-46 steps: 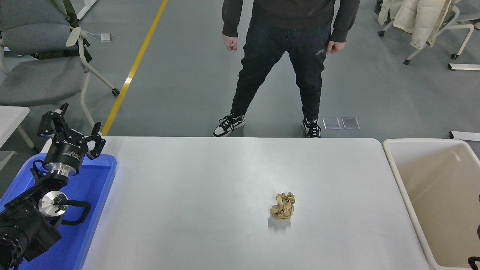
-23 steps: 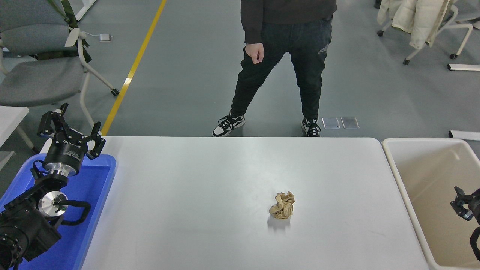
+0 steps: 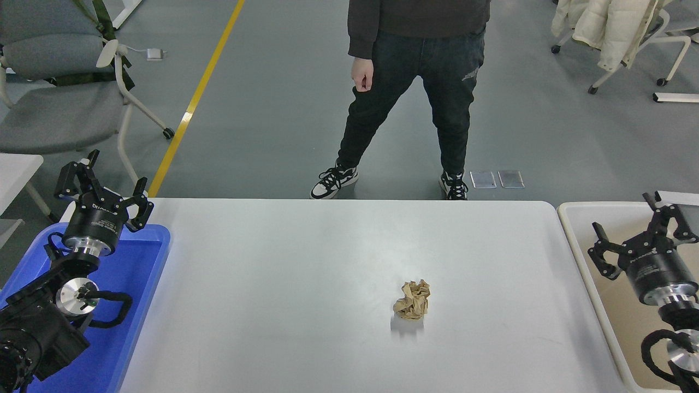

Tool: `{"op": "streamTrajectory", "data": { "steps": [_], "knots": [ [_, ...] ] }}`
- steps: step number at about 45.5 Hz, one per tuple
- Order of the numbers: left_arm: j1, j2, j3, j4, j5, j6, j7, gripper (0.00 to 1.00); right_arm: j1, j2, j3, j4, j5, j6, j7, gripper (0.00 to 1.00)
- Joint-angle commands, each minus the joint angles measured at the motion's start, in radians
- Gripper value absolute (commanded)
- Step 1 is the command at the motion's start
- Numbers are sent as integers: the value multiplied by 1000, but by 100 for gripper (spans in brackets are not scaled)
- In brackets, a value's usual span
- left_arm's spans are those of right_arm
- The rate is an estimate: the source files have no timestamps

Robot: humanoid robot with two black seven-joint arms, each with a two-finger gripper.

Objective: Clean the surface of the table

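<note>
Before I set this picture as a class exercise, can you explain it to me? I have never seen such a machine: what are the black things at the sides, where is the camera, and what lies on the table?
The camera sits high on the robot and looks down over a white table surface. The black things are its two arms. The left gripper is parked above a blue tray. The right gripper hangs over a beige tub. Both are open and hold nothing. One crumpled ball of brown paper lies on the table. A person stands on the floor beyond the far edge.
</note>
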Motion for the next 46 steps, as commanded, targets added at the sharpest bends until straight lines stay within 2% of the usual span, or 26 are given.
{"op": "streamTrajectory", "data": {
  "steps": [1, 8, 21, 28, 32, 37, 46],
  "knots": [
    [0, 0, 0, 0, 1, -2, 0, 100, 63, 86, 0, -23, -78, -24, 22, 99],
    [0, 0, 0, 1, 1, -2, 0, 100, 111, 101, -34, -66, -79, -51, 48, 99],
    [0, 0, 0, 1, 1, -2, 0, 100, 111, 138, -46, -64, -87, -61, 48, 99],
    [0, 0, 0, 0, 1, -2, 0, 100, 114, 137, -87, -52, -85, -123, 45, 99],
    [0, 0, 0, 0, 1, -2, 0, 100, 137, 108, -139, 2, -84, -216, 19, 99],
    [0, 0, 0, 0, 1, -2, 0, 100, 154, 62, -228, 97, -73, -328, -73, 99],
    [0, 0, 0, 0, 1, -2, 0, 100, 163, 0, -360, 287, -90, -446, -186, 99]
  ]
}}
